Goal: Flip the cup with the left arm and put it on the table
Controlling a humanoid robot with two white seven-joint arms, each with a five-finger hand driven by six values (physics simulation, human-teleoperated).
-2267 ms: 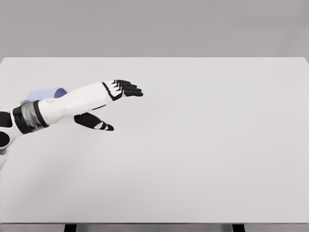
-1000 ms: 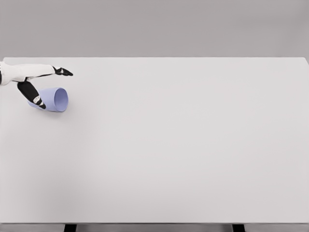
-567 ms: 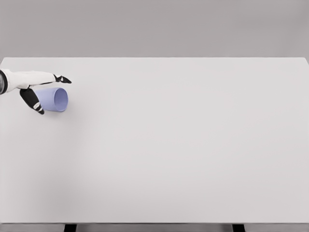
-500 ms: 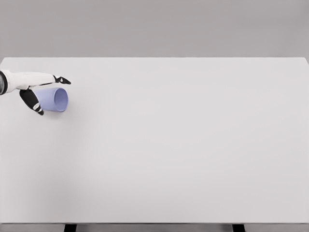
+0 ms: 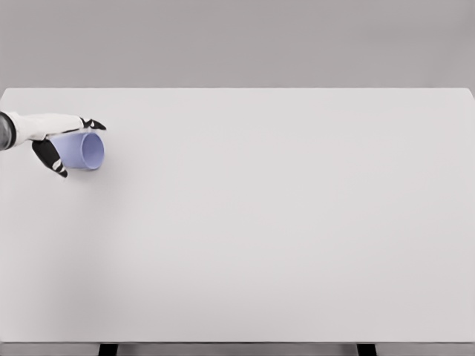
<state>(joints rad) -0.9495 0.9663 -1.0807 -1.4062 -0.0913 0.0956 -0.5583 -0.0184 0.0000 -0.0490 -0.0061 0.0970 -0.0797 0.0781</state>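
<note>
Surface: white table [image 5: 282, 222].
Cup: lilac cup [image 5: 83, 151] lying sideways, mouth facing right.
Left hand: left hand [image 5: 58, 139] straddling it, grasp unclear.

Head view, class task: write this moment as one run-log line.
cup: on its side, mouth facing right | left hand: fingers above, thumb below cup, not closed | table: cup at far left | right arm: unseen
</note>
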